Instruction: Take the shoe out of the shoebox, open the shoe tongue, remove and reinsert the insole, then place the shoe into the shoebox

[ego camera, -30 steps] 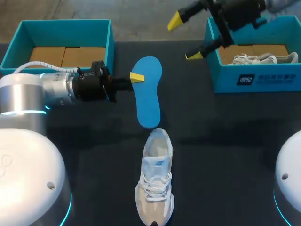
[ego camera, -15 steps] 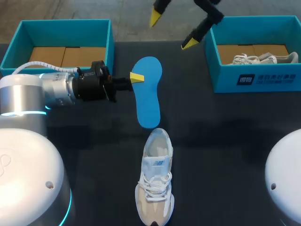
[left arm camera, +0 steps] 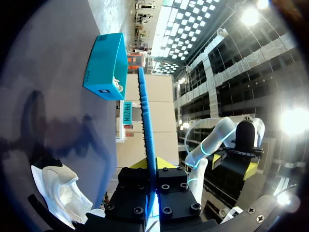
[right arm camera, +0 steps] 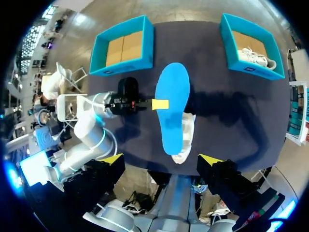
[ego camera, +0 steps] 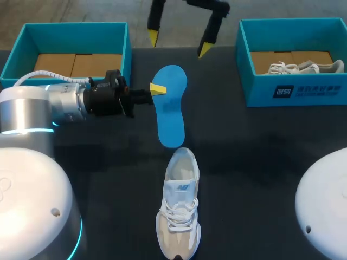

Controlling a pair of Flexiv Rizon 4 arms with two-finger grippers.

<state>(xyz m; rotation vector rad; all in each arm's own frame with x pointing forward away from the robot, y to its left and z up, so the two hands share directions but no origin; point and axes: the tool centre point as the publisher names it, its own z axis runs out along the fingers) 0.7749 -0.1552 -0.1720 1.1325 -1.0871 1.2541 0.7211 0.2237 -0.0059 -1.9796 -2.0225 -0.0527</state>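
So the shoe [ego camera: 179, 208] is out of its box, sitting upright on the dark bench [ego camera: 260, 141], toe toward the robot. The blue insole [ego camera: 169, 105] is out too. The left end effector [ego camera: 157, 90] is clamped on its side edge, and the left wrist view shows it edge-on between the fingers, lifted off the bench. The insole's near end is just by the shoe's heel. The right end effector [ego camera: 179, 43] hangs above the far edge, fingers spread wide with nothing in them. The left shoebox [ego camera: 76, 30] and right shoebox [ego camera: 260, 92] are at the far corners, with a second shoe [ego camera: 303, 67] in the right one.
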